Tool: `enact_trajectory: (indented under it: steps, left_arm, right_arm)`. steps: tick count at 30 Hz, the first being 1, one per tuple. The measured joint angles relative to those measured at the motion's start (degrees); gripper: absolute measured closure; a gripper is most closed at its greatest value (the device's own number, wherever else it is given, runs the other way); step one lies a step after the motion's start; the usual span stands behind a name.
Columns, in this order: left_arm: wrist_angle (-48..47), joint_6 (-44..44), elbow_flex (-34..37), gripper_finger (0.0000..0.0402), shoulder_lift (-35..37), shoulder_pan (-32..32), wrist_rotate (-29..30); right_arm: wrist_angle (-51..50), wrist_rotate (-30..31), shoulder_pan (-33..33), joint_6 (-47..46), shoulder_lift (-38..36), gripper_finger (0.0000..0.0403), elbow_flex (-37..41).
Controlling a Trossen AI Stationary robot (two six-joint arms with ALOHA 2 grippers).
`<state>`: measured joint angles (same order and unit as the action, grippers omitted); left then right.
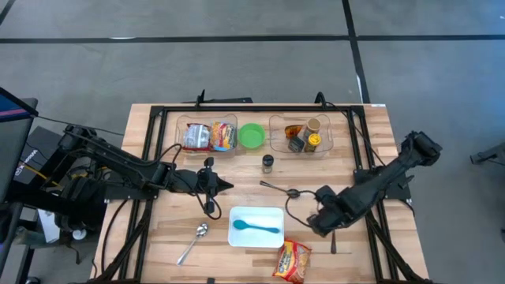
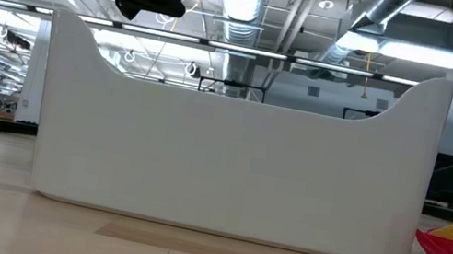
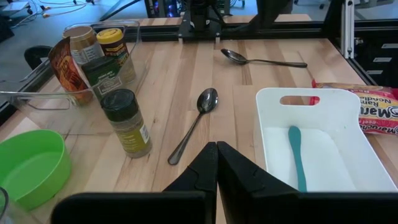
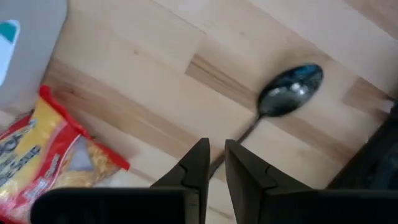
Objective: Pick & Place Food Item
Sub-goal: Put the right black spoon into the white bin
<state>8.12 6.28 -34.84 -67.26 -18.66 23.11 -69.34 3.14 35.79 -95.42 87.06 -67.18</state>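
The food item, a yellow-and-red ramen packet [image 1: 292, 260] [image 4: 43, 162], lies flat on the wooden table near its front edge. It sits just right of a white tray [image 1: 256, 210] that holds a teal spoon [image 1: 256, 228]. My right gripper [image 1: 319, 226] [image 4: 217, 149] hangs above the table, pointing down, to the right of the tray and beyond the packet. Its fingers stand a narrow gap apart with nothing held. A metal spoon [image 4: 289, 92] lies on the table below it. My left gripper [image 1: 227, 186] [image 3: 216, 149] hovers shut left of the table's middle.
Along the far side stand a clear bin of packets [image 1: 207, 136], a green bowl [image 1: 252, 135] and a clear bin of jars [image 1: 301, 134]. A spice jar [image 1: 268, 163] stands mid-table. Two more spoons [image 1: 193, 242] [image 1: 276, 188] lie loose on the table. Black frame rails run along both sides.
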Motion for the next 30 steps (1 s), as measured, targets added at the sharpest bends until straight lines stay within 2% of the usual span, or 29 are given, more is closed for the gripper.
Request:
enact_trajectory:
  steps: [7,11,17,21,28,30]
  left_arm:
    - [0.0,0.2,0.0,0.0398,0.0,0.0,0.0]
    - [0.0,0.2,0.0,0.0398,0.0,0.0,0.0]
    - [0.0,0.2,0.0,0.0398,0.0,0.0,0.0]
    - [0.0,0.2,0.0,0.0398,0.0,0.0,0.0]
    - [0.0,0.2,0.0,0.0398,0.0,0.0,0.0]
    - [0.0,0.2,0.0,0.0398,0.0,0.0,0.0]
  right_arm:
    - [-5.7,1.0,4.5,-9.5,-5.4,0.0358,0.0]
    - [-6.4,3.3,6.7,-11.9,-7.6,0.0358,0.0]
    - [-8.4,3.6,9.1,-17.0,-9.5,0.0358,0.5]
    - [-4.6,3.6,10.0,-19.3,-11.5,0.0358,5.4]
    - [16.2,2.9,10.3,-20.9,-16.7,0.0358,19.2]
    - [18.9,2.6,10.6,-22.7,-18.2,0.0358,22.4]
